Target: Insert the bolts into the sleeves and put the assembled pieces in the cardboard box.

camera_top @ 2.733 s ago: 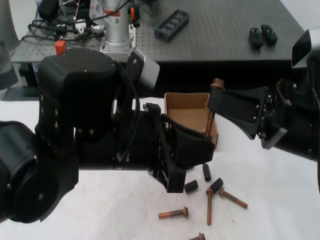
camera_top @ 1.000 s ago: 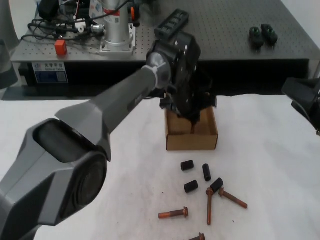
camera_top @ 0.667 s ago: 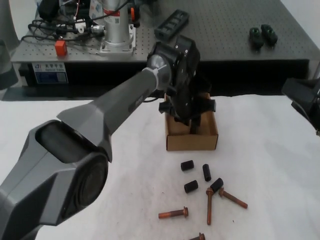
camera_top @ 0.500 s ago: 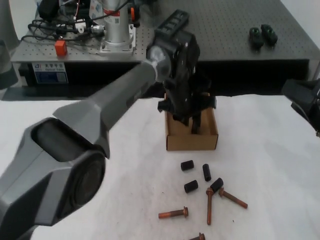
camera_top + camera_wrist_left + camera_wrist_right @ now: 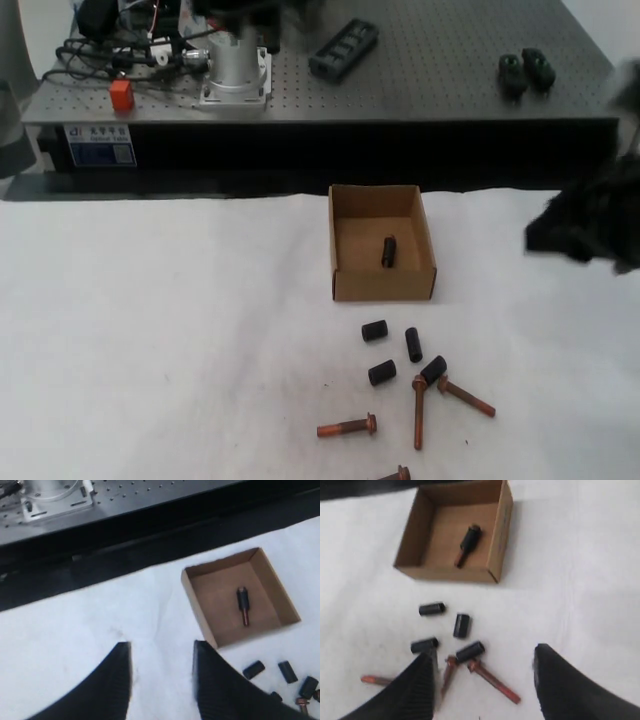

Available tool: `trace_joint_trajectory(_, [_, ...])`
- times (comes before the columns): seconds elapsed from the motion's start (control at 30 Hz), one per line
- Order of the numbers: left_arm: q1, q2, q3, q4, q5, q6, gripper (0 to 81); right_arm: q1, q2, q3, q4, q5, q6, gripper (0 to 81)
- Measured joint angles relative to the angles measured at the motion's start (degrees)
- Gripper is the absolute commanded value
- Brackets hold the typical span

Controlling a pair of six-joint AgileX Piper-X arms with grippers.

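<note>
Left gripper and right gripper hang with fingers apart. One sleeved bolt lies in the box — near the cloth's far edge; loose sleeves and bolts lie toward its near edge.

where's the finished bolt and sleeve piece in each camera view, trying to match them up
High view: the bolt and sleeve piece lies inside the cardboard box, near the picture's middle.
Left wrist view: the piece lies on the box floor, apart from the walls.
Right wrist view: the piece lies on the box floor.
Shared landmark: the cardboard box, with loose sleeves just outside it.
</note>
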Motion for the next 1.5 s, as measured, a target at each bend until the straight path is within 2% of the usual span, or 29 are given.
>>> trace_joint_trajectory(0.13, [0.04, -14.10, 11.36, -4.12, 1.76, -0.69, 29.3, 6.32, 5.95, -2.53, 3.17, 9.09, -5.38, 42.1])
trace_joint_trajectory(0.17, [0.04, -14.73, 11.36, -4.12, 2.33, -1.01, 29.3, 9.09, 8.24, -3.14, 3.29, 12.55, -7.13, 42.1])
trace_joint_trajectory(0.3, [0.04, -23.54, 17.43, -4.97, 3.68, -1.49, 29.3, 13.54, 12.63, -3.92, 2.88, 17.56, -13.42, 42.1])
trace_joint_trajectory(0.6, [0.04, -36.36, 20.97, -1.79, 4.02, -3.14, 29.3, 16.64, 21.85, -4.05, 2.94, 20.73, -17.50, 42.1])
trace_joint_trajectory(0.97, [0.04, -37.76, 21.38, 5.16, 4.02, -3.37, 29.3, 17.30, 30.29, -4.05, -0.35, 22.20, -18.32, 41.4])
trace_joint_trajectory(1.23, [0.04, -37.76, 21.36, 6.82, 4.14, -3.37, 29.3, 17.40, 32.80, -4.63, -1.34, 21.32, -18.32, 31.2])
trace_joint_trajectory(1.5, [0.04, -37.76, 21.36, 6.93, 4.14, -3.37, 29.3, 17.60, 33.11, -5.08, 0.58, 20.51, -18.32, 0.1])
